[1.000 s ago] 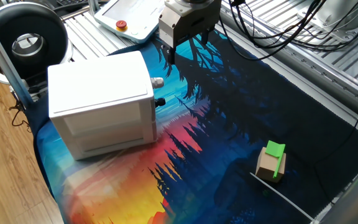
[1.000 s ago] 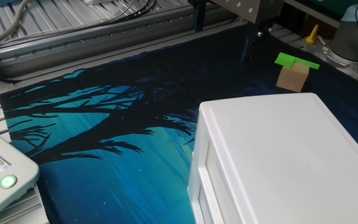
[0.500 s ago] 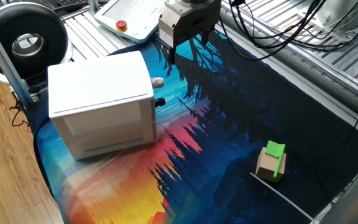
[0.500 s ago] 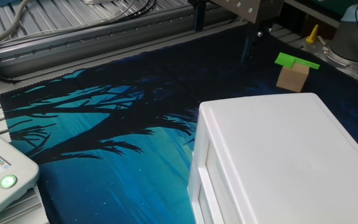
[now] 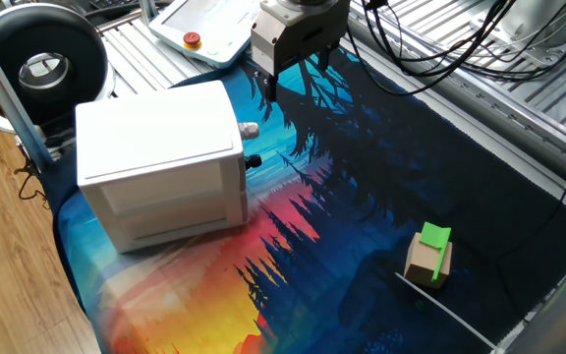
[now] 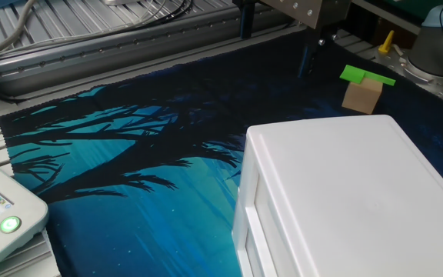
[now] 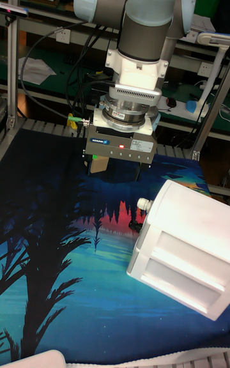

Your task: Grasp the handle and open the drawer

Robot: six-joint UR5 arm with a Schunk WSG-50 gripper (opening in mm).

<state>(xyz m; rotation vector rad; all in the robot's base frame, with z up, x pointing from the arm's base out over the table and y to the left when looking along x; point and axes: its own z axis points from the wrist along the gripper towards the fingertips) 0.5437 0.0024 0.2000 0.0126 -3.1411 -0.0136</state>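
Observation:
The white cabinet (image 5: 160,162) stands on the printed mat, and its drawer (image 5: 240,141) sits flush in the cabinet's right face. The handle (image 5: 249,129) is a small silvery knob on that face, with a black knob (image 5: 254,158) just below it. In the tall fixed view the handle (image 7: 142,202) sticks out to the left of the cabinet (image 7: 182,250). My gripper (image 5: 295,74) hangs above the mat, behind and above the handle and apart from it. The gripper (image 7: 117,173) is open, with nothing between its dark fingers (image 7: 96,167). The other fixed view hides both knobs.
A small cardboard block with a green top (image 5: 430,256) stands on the mat far from the cabinet. A teach pendant with a red button (image 5: 209,29) and a black round device (image 5: 42,64) lie behind the cabinet. Cables and aluminium rails (image 5: 480,59) border the mat.

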